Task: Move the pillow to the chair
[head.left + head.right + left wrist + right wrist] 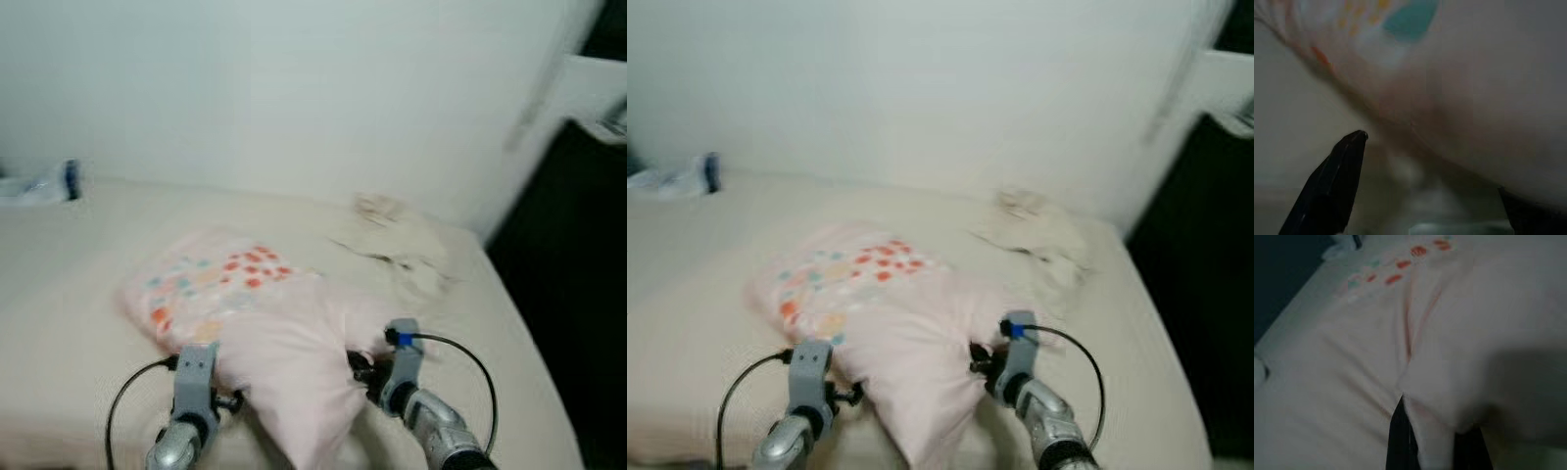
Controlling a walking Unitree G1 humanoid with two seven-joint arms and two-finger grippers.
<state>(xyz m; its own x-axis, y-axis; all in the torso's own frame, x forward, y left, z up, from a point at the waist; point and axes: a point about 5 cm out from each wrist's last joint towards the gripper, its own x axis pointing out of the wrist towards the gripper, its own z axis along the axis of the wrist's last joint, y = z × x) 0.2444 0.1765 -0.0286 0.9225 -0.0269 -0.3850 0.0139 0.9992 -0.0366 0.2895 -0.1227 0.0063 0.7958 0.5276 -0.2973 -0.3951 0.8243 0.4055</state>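
In the left eye view we see the pillow (265, 323), pale pink with coloured dots at its far end, held up off the bed (78, 294). The left pincer (227, 399) stands open beside its near left flank and the right pincer (359, 370) grips its near right flank, so the pillow is held by the right one alone. Beyond the right pincer a crumpled cloth (397, 240) lies on the bed near the wall, and far beyond the left pincer a small blurred object (44, 181) rests at the bed's far edge.

The right eye view gives the same arrangement, with the pillow's near corner drooping between the arms.

In the left wrist view one black finger (1332, 186) stands apart from the other, with the pillow's underside just beyond it; we read this pincer as spread, not holding the pillow.

In the right wrist view the two fingers (1400, 435) nip a fold of pillow fabric between them.

We judge the step in hand to be carrying the pillow toward the chair. No chair is in sight, so the next move calls for keeping the pillow in the right pincer and turning to find the chair.
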